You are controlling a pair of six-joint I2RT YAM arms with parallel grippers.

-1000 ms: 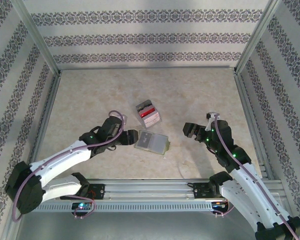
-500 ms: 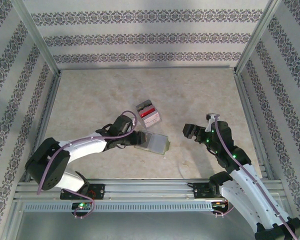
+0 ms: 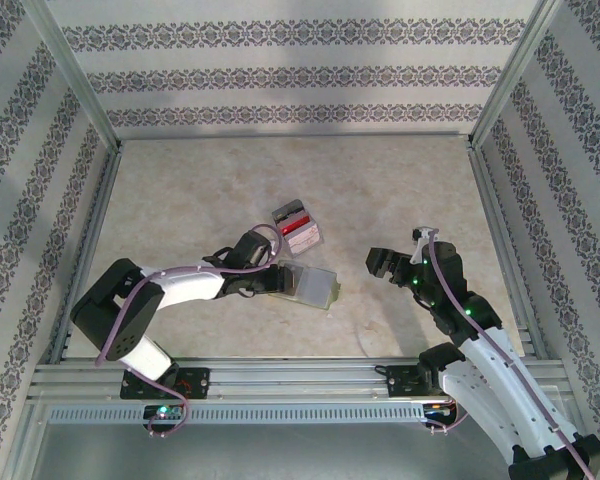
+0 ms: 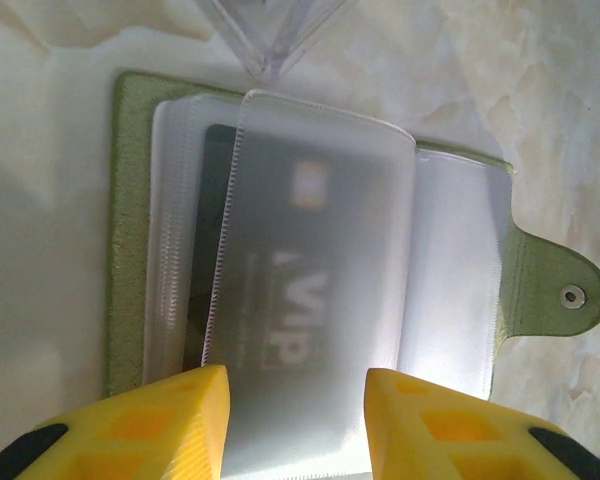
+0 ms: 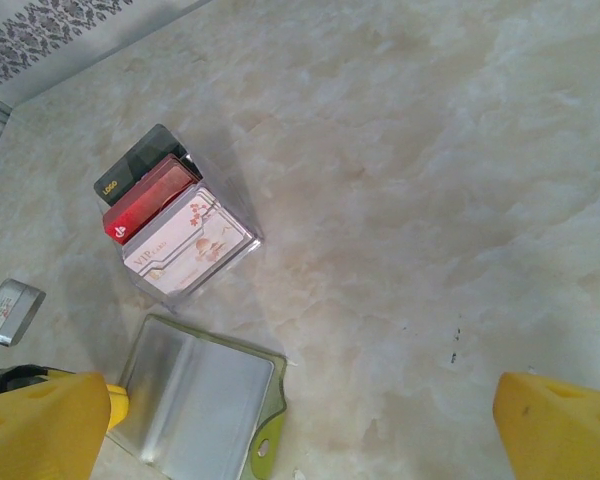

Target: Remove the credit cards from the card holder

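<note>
Olive-green card holder (image 3: 308,285) lies open on the table (image 3: 400,180), just in front of the clear card box (image 3: 297,228); left gripper (image 3: 276,279) at its left edge, fingers parted astride a translucent sleeve (image 4: 325,160) containing a dark card (image 4: 300,300); right gripper (image 3: 380,263) spread wide, empty, well to its right.

One olive-green square folding card holder (image 3: 312,287) with pale translucent plastic sleeves. One dark card marked VIP (image 4: 300,290) in a sleeve. One clear plastic box (image 5: 242,250) with three cards: one dark grey card (image 5: 140,172), one red card (image 5: 152,200), one white card (image 5: 188,245). Two yellow-fingered grippers: left gripper (image 3: 273,280), right gripper (image 3: 380,263).
</note>
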